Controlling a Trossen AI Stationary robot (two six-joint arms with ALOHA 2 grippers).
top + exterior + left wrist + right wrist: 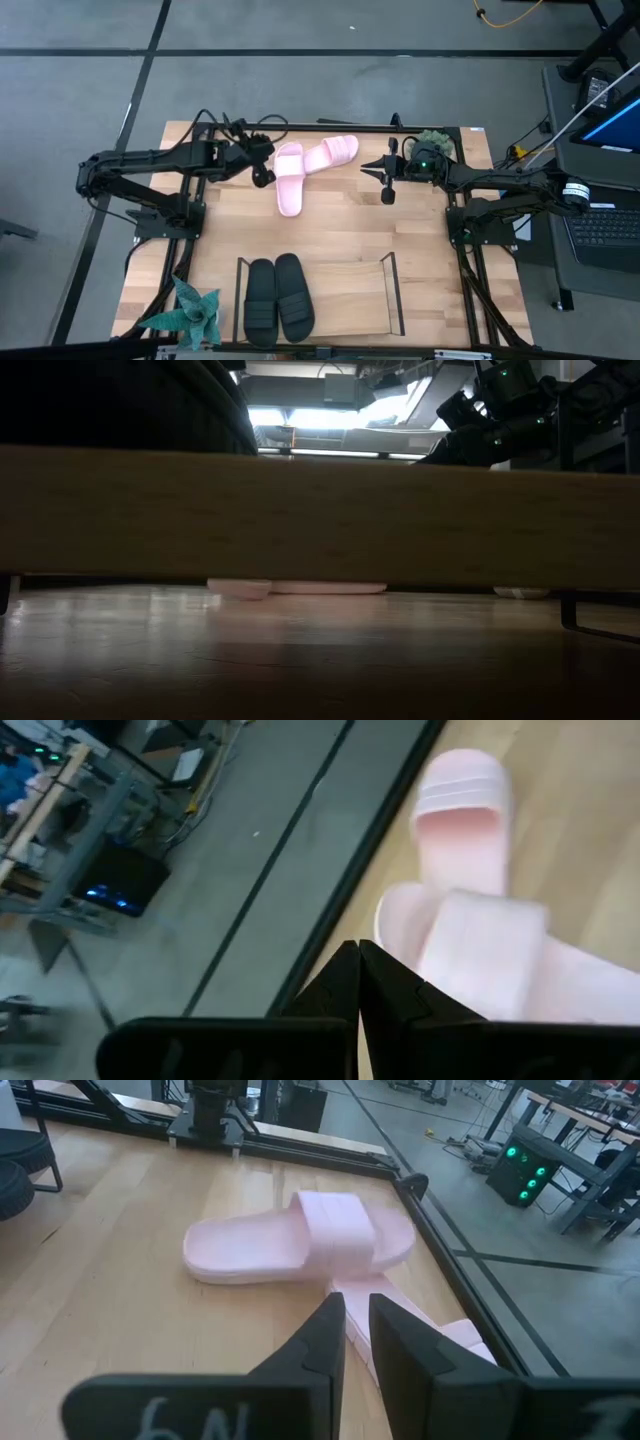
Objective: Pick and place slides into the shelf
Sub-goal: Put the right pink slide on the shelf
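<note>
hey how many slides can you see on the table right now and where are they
4. Two black slides sit side by side at the left end of the shelf. Two pink slides lie at the table's far edge: one lengthwise, the other angled beside it. None appears hidden.

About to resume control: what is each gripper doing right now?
Left gripper: shut, holding nothing, beside the pink slides.
Right gripper: fingers slightly apart, holding nothing, above the table.
</note>
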